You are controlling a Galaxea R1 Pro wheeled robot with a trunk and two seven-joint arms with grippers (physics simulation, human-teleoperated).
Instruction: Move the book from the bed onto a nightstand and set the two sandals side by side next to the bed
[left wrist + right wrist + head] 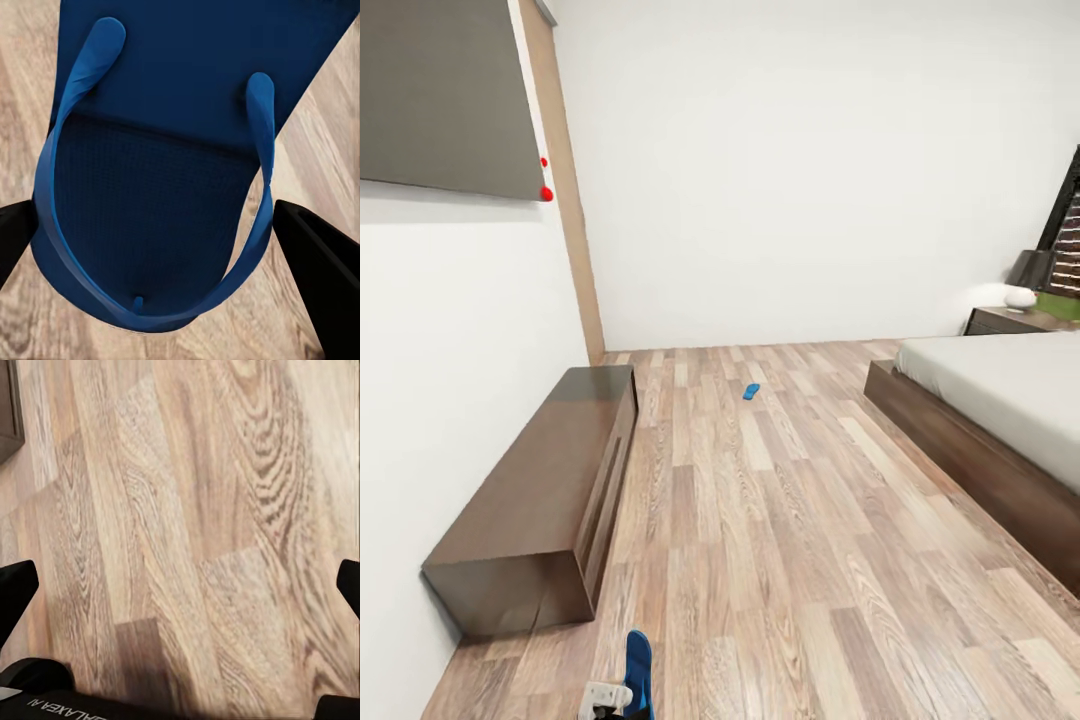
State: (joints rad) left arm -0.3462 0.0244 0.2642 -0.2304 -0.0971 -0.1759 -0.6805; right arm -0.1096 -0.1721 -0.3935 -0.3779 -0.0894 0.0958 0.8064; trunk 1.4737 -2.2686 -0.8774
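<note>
A bright blue sandal (157, 172) sits toe-down between the black fingers (322, 259) of my left gripper (161, 240), which is shut on it. The same sandal (638, 672) pokes up at the bottom edge of the head view. The other sandal (751, 391) lies flat on the wood floor far ahead, between the low cabinet and the bed (1000, 395). A nightstand (1005, 321) with a lamp (1027, 279) stands at the bed's far end. My right gripper (180, 585) hangs open over bare floor planks. The book is out of view.
A long low brown cabinet (545, 490) runs along the left wall under a dark wall panel (450, 90). A dark-framed window (1065, 230) is at the far right. Green grass shows through the window behind the nightstand. Wood floor stretches between cabinet and bed.
</note>
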